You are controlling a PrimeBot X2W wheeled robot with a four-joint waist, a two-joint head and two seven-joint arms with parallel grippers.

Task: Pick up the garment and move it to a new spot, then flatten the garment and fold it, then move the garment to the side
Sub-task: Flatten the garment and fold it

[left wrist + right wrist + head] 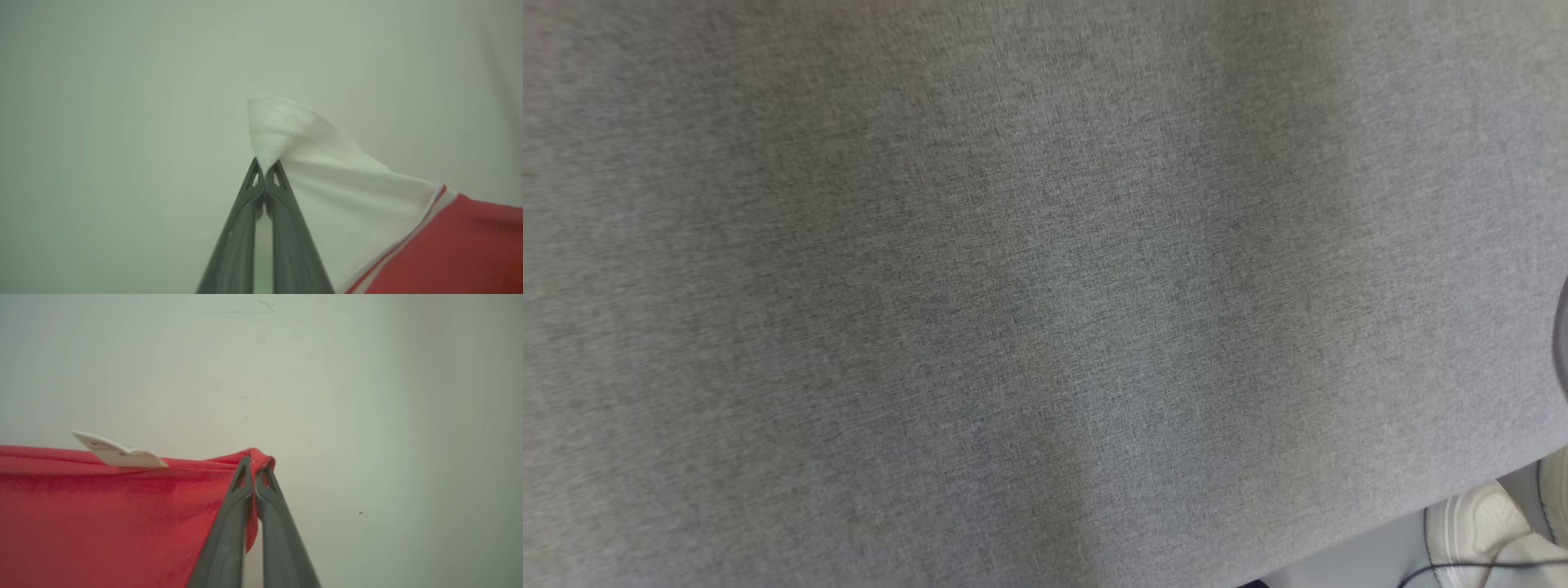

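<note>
The garment (449,245) is red with a white panel and striped trim. In the left wrist view my left gripper (265,167) is shut on a white corner of it, which puffs out above the fingertips while the cloth trails off to the lower right. In the right wrist view my right gripper (255,465) is shut on a red edge of the garment (102,522), which stretches taut to the left with a white label (118,451) sticking up from it. Both wrist views look at a plain pale surface behind the cloth.
A grey woven fabric surface (1013,286) spreads across the head view. At its lower right corner lies pale floor with a white shoe (1486,531) and a thin dark cable.
</note>
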